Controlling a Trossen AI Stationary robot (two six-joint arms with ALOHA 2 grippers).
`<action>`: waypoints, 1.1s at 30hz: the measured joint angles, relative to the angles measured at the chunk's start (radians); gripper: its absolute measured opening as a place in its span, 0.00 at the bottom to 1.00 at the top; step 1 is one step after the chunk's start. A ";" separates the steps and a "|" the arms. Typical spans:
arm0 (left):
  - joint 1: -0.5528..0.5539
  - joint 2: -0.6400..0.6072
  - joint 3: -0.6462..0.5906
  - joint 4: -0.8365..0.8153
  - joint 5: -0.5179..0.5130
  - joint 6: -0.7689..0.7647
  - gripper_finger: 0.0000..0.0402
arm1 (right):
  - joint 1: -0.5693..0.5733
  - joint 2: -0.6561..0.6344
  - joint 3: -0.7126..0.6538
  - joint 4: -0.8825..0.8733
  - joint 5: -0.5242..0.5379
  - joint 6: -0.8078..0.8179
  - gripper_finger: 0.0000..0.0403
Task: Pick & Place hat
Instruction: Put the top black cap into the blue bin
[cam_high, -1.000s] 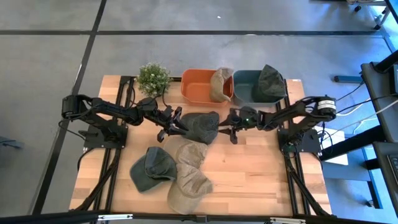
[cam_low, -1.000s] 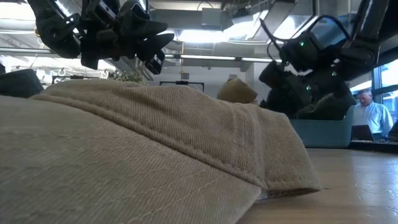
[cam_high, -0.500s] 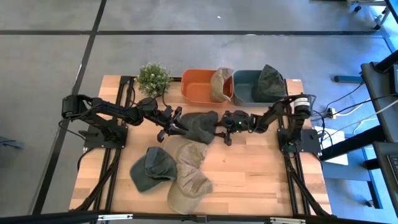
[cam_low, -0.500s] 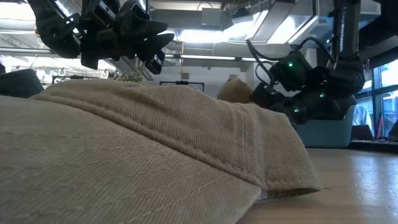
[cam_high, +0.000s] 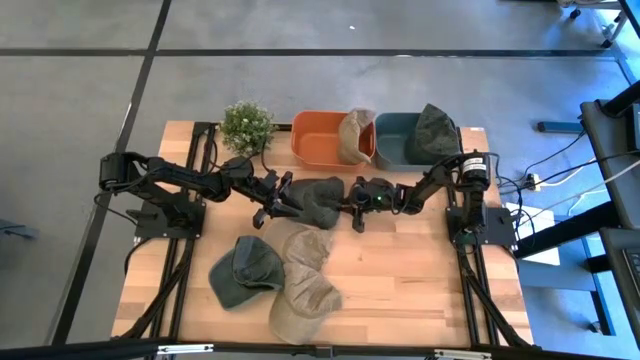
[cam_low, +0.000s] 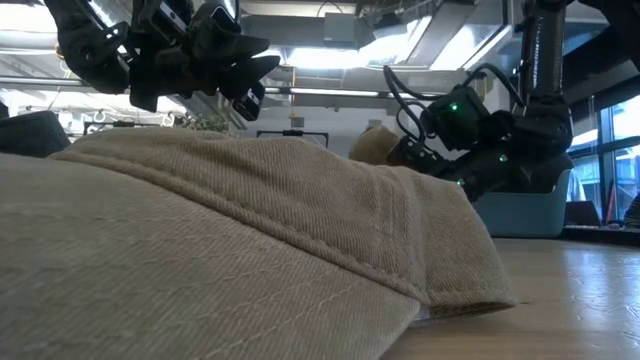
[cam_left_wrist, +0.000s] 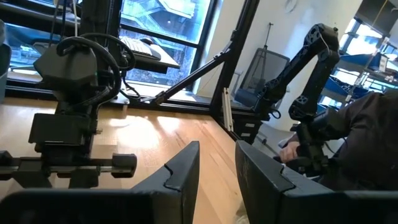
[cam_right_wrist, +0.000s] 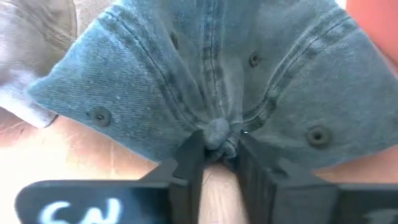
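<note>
From the wrist view I have the right gripper (cam_right_wrist: 217, 163) with its fingers close together, pinched around the crown button of the dark hat (cam_right_wrist: 211, 74); in the high view that hat (cam_high: 318, 200) lies mid-table, just in front of the orange bin (cam_high: 318, 142) and between both grippers. The left gripper (cam_high: 277, 200) hangs in the air well above the hat's left side, fingers a narrow gap apart with nothing between them. I judge the hat light, soft and floppy: it will sag and fold when lifted. The button and stitched seams look the firmest hold; loose cloth may slip. Other hats (cam_high: 280, 275) lie nearer the table's front.
</note>
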 joint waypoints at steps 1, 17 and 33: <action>0.000 0.000 0.000 0.000 0.000 0.000 0.25 | 0.000 0.000 -0.001 0.004 -0.001 0.003 0.17; 0.000 0.000 0.000 -0.005 0.000 -0.003 0.25 | 0.006 -0.456 -0.011 -0.461 0.014 -0.034 0.13; 0.000 0.000 0.000 -0.020 0.000 0.000 0.25 | 0.050 -0.839 0.486 -1.354 0.155 -0.222 0.13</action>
